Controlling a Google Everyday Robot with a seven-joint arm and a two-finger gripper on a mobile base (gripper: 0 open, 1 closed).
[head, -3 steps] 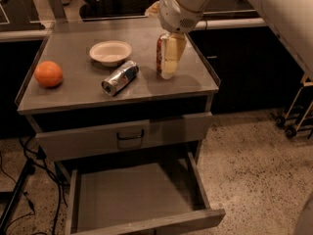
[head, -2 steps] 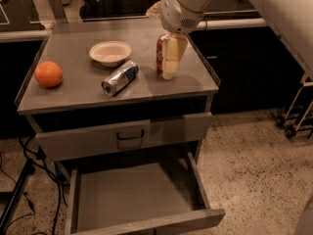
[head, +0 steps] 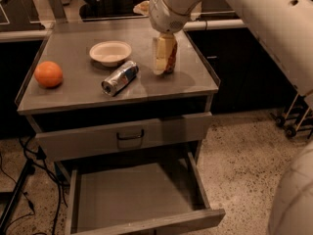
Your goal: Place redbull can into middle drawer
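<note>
The redbull can lies on its side on the cabinet top, silver with blue patches, its shiny end facing front left. My gripper hangs down over the back right of the top, right of the redbull can and apart from it, just in front of a red soda can. It holds nothing that I can see. The middle drawer is pulled out below, wide and grey, with a bare floor.
An orange sits at the left of the top and a white bowl at the back middle. A closed drawer front with a dark loop handle is above the open drawer. Cables lie on the floor at the left.
My gripper and arm have shifted slightly left, so the red soda can now shows on the right side of the gripper. The redbull can has not moved.
</note>
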